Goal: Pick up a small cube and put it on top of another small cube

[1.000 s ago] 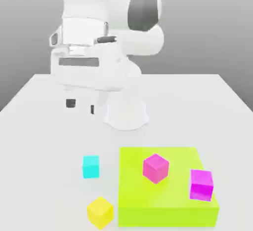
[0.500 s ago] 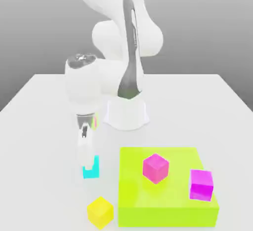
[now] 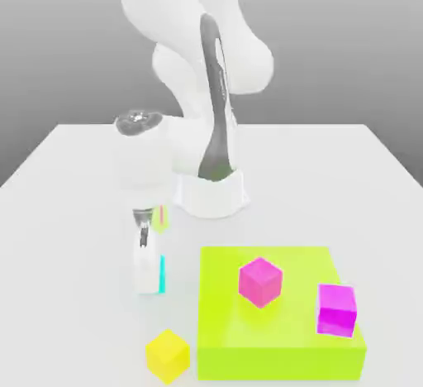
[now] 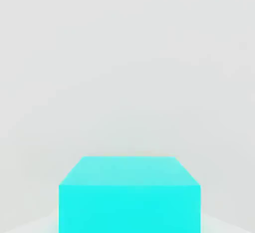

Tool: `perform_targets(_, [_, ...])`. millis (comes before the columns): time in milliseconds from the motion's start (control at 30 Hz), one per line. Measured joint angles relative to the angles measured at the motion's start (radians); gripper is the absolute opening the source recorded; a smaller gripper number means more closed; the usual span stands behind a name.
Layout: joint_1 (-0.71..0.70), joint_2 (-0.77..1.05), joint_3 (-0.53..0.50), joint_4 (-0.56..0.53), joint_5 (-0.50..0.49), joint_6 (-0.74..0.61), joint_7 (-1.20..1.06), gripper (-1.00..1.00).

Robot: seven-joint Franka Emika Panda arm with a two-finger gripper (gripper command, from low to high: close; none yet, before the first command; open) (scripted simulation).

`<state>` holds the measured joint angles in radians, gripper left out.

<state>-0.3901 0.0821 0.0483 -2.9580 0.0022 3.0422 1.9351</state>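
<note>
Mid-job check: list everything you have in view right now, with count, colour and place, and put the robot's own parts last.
table: one, white, under everything.
block platform: one, lime green, flat, on the table toward the exterior view's right.
magenta cubes: two, on the platform; one near its middle, one at its right edge.
yellow cube: one, on the table just left of the platform's front corner.
cyan cube: one, left of the platform, between the tool's fingers.
arm: one, white, on a round base at the table's middle.
tool: one, pointing down, shut on the cyan cube.
</note>
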Motion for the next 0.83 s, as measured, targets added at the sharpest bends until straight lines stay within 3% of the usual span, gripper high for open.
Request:
perform_targets(167, [0.012,-0.132,0.009,0.008,-0.004,-0.14,-0.031,-1.0])
perform_targets(533, [0.114,0.004,0.077,0.391,-0.034,-0.39,-0.41,-1.0])
perform_targets(700, [0.128,0.156,0.066,0.444,-0.074,-0.291,-0.425,-1.0])
perform_targets(733, [0.132,0.185,0.06,0.447,-0.083,-0.265,-0.419,1.0])
perform_targets(833, [0.132,0.185,0.06,0.447,-0.083,-0.265,-0.419,1.0])
